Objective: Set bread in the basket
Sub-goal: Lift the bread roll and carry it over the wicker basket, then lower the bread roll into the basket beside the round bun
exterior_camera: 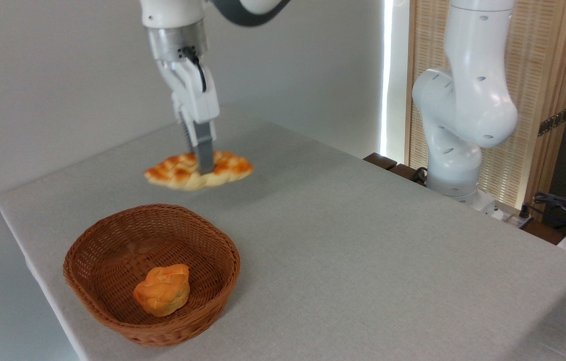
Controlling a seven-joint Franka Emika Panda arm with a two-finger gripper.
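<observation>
The bread (pixel 170 174), a long braided golden-brown loaf with a pale underside, is at the far left of the table, behind the basket. My gripper (pixel 196 163) comes down on its middle from above, one finger in front of the loaf and one behind, shut on it. The loaf seems to hang well above the cloth, with a faint shadow below it. The basket (pixel 112 216), round reddish-brown wicker, stands near the table's front left edge, a good hand's width nearer the camera than the loaf.
A small round orange bun (pixel 162 290) lies inside the basket, toward its front. The grey tablecloth (pixel 363 240) stretches to the right. The arm's white base (pixel 456 150) stands at the far right edge, with cables (pixel 564 205) beside it.
</observation>
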